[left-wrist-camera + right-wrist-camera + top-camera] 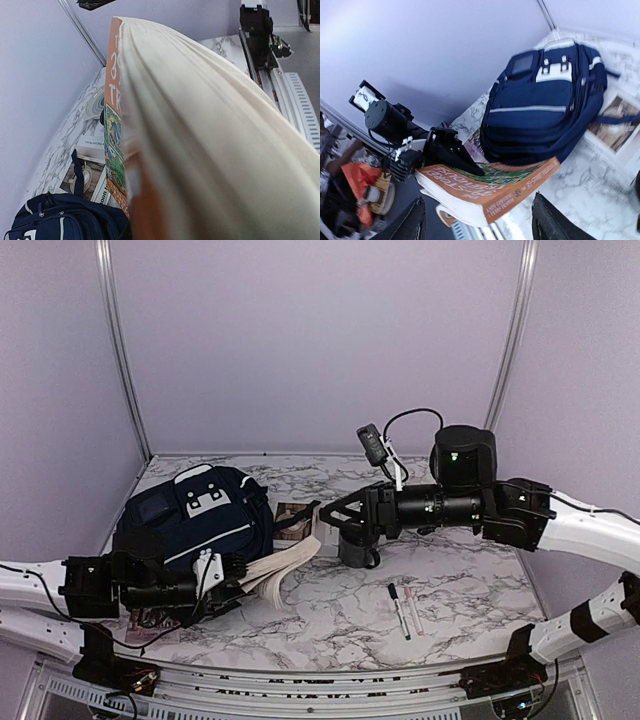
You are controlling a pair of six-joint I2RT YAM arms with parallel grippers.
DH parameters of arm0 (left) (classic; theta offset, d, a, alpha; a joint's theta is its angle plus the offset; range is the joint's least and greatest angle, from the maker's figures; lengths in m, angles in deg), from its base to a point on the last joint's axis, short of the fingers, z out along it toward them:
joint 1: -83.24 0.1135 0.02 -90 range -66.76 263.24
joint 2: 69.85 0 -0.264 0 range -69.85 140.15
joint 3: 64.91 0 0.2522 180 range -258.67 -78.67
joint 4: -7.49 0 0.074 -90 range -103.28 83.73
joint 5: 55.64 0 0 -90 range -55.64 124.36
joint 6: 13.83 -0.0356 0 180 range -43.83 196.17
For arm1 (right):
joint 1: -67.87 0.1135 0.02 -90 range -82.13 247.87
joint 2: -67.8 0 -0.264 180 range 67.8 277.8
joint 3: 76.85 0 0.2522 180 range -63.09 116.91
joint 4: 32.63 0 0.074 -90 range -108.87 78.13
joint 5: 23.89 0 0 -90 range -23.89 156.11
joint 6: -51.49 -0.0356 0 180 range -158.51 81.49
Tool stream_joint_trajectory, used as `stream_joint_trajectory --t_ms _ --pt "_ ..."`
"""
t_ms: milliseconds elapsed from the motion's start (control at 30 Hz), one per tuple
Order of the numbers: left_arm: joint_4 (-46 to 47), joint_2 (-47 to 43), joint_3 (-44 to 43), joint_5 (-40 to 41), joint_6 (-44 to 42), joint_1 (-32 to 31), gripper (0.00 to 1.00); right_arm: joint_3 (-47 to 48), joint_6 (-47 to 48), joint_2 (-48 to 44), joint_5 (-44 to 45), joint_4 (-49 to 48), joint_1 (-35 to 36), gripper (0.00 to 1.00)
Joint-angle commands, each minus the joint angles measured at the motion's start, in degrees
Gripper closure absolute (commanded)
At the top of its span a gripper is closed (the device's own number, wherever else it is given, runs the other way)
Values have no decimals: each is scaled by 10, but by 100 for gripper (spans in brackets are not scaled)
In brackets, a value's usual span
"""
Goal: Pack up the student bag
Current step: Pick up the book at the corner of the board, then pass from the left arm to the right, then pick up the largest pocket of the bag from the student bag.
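The student bag (195, 512), navy with white stripes and patches, lies at the left of the table; it also shows in the right wrist view (545, 107) and the left wrist view (60, 217). My left gripper (238, 575) is shut on a thick orange paperback book (285, 562), held flat just in front of the bag. The book's pages (210, 140) fill the left wrist view and hide my fingers there. In the right wrist view the book (490, 192) is gripped by the left gripper (462, 159). My right gripper (330, 520) is open and empty, facing the bag and book; its fingers (412, 220) frame the book.
Two marker pens (403, 610) lie at the front centre-right. A dark round object (356, 548) stands under the right arm. A small picture book (292, 520) lies right of the bag. Magazines (150, 625) (85, 165) lie beside the bag's near left.
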Motion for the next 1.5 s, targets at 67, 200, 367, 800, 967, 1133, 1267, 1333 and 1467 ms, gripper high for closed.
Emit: stream_joint_trajectory --t_ms 67,200,367,800,967,1133,1267,1333,1467 --pt "12 -63 -21 -114 35 9 100 55 472 -34 69 119 145 28" --pt "-22 -48 -41 -131 35 9 100 68 719 -16 158 186 239 14" --pt "-50 -42 -62 -167 23 9 100 110 806 30 244 212 248 11" --pt "-106 -15 -87 -199 5 9 100 198 812 170 332 285 250 43" --pt "-117 -4 -98 -201 3 9 100 201 781 175 290 296 250 91" --pt "-131 -26 -104 -204 32 9 53 187 719 154 289 318 242 100" --pt "-146 -67 -111 -185 64 13 23 116 628 87 258 267 178 100" --pt "-176 -68 -130 -162 91 24 23 70 588 42 250 225 139 100" --pt "-278 -31 -182 -86 132 60 27 -9 507 -56 243 125 77 100"
